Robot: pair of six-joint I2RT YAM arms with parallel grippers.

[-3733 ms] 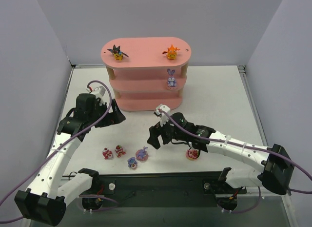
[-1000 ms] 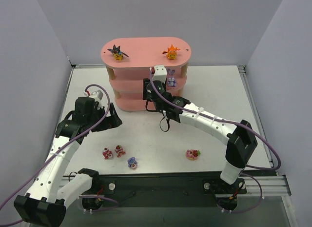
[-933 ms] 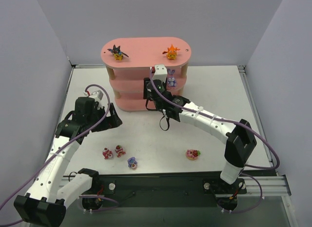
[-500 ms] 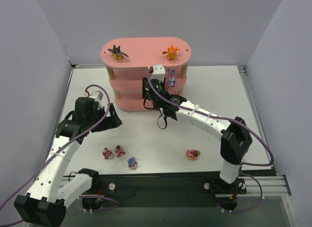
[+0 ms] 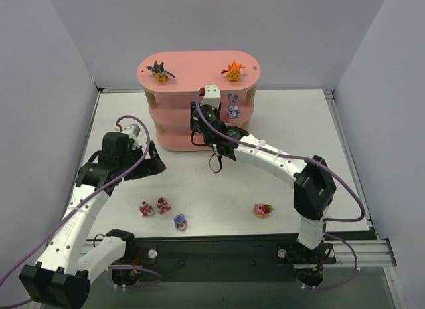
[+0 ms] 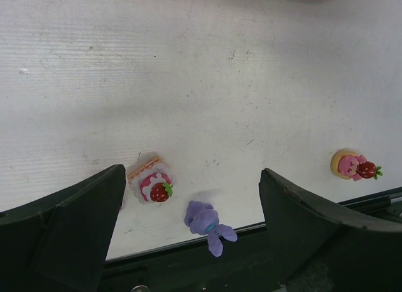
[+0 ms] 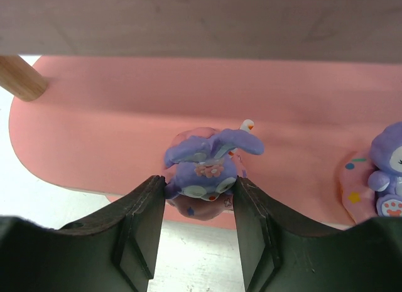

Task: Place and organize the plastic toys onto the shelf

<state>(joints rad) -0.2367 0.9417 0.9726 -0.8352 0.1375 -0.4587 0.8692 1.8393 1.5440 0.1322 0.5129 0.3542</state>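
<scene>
The pink shelf (image 5: 198,70) stands at the back of the table. A black bat toy (image 5: 159,71) and an orange toy (image 5: 233,70) sit on its top board, and a purple bunny (image 5: 234,106) on the middle tier. My right gripper (image 7: 200,182) is shut on another purple bunny (image 7: 204,166), holding it tilted at the front edge of the middle board (image 7: 113,135). I cannot tell whether its base rests there. My left gripper (image 6: 191,176) hangs open above the table. Below it are a fallen purple bunny (image 6: 207,221) and a red-and-white toy (image 6: 152,185).
Two red-and-white toys (image 5: 145,208) (image 5: 163,205) lie close together near the front left, and a third (image 5: 263,210) at the front right. A wooden post (image 7: 22,78) stands left of the held bunny. A black rail (image 5: 219,246) runs along the near edge. Grey walls enclose the table.
My right arm has carried the bunny up and back from the front of the table to the shelf's middle tier. The left arm has not moved.
</scene>
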